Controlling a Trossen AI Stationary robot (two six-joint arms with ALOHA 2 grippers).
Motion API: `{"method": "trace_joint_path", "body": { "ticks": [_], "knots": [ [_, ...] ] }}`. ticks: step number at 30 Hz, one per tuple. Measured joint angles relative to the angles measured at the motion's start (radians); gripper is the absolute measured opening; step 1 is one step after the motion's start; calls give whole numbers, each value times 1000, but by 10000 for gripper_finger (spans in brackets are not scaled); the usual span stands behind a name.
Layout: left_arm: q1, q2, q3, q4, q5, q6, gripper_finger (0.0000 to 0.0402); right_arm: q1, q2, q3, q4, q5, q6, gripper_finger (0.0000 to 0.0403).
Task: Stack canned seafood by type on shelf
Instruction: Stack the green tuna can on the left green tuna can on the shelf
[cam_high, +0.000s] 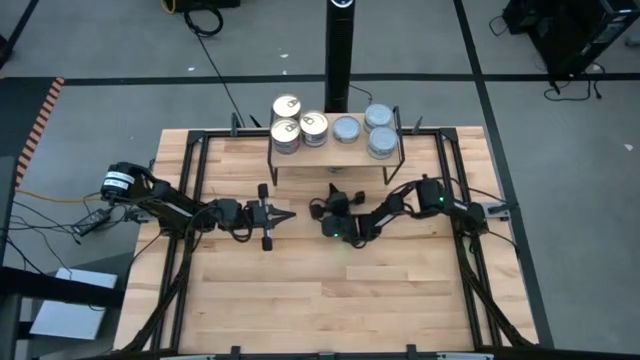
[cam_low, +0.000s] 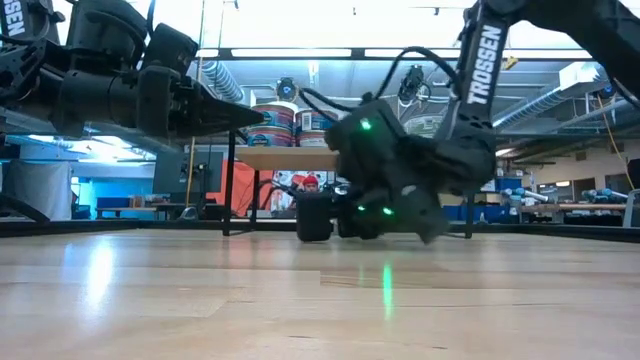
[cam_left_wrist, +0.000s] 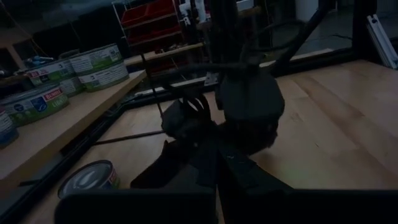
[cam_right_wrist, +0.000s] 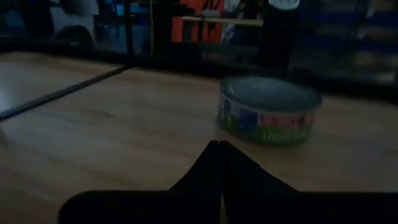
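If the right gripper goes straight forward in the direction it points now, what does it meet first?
Most likely the loose tin standing on the table directly ahead of the right gripper, whose fingers are shut. Nothing lies between them in the right wrist view, though the gap is hard to judge.

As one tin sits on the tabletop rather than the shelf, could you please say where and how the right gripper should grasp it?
Grip the tin across its low round side wall, probably coming in level from the open table side: it lies flat, top up, and the shelf seems to overhang it. The right gripper, now shut, must open first.
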Motion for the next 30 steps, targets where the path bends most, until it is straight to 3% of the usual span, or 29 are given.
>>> {"method": "trace_joint_path", "body": {
  "ticks": [3,16,25,30],
  "knots": [
    [0,0,0,-2,0,13,5,-18,2,43,7,27,-87,4],
    [0,0,0,-12,0,17,5,-124,1,47,48,24,-100,3],
    [0,0,0,-12,0,17,5,-142,1,47,62,28,-112,3],
    [0,0,0,-12,0,17,5,-128,1,47,164,32,-224,3]
  ]
}}
